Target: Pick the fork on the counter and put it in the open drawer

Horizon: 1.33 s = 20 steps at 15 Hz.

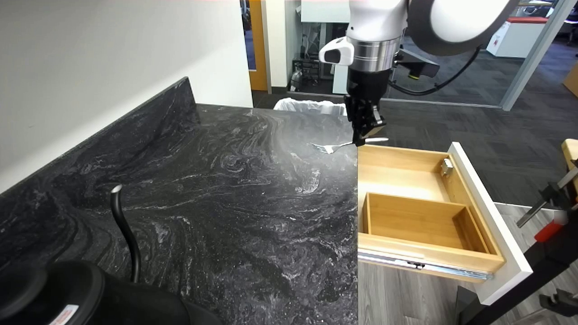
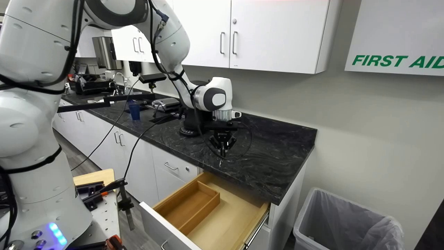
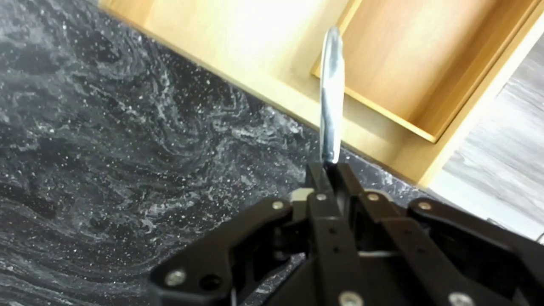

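The silvery fork is held across the tips of my gripper point(image 1: 359, 140), which is shut on its handle. In an exterior view the fork's head point(image 1: 324, 148) points over the counter point(image 1: 235, 212) and its handle end points out past the counter's edge. In the wrist view the handle point(image 3: 332, 93) sticks out beyond the fingertips point(image 3: 328, 170), over the edge of the open drawer point(image 3: 255, 38); the head is hidden there. In an exterior view my gripper point(image 2: 223, 152) is near the counter's front edge, beside the drawer point(image 2: 230, 222). The fork seems raised off the counter; its height is hard to tell.
The drawer holds a smaller wooden tray point(image 1: 415, 219) in one part. A black appliance with a curved upright rod point(image 1: 124, 230) stands on the counter. A lined trash bin point(image 2: 333, 222) stands past the counter's end. White cabinets point(image 2: 277, 34) hang above.
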Each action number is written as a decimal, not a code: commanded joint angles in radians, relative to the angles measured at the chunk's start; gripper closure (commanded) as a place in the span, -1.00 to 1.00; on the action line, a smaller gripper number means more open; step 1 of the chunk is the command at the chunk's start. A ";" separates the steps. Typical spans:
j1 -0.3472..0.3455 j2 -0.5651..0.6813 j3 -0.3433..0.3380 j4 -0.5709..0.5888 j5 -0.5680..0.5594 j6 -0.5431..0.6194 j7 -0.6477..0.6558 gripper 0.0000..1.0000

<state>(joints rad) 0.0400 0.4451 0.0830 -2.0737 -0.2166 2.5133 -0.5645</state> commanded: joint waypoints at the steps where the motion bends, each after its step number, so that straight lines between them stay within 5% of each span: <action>1: -0.014 -0.189 0.003 -0.241 -0.013 0.084 0.076 0.91; 10: 0.009 -0.368 -0.019 -0.516 -0.071 0.130 0.247 0.91; 20: 0.014 -0.271 -0.068 -0.594 -0.174 0.274 0.427 0.91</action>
<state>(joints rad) 0.0406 0.1528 0.0497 -2.6437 -0.3364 2.7334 -0.2103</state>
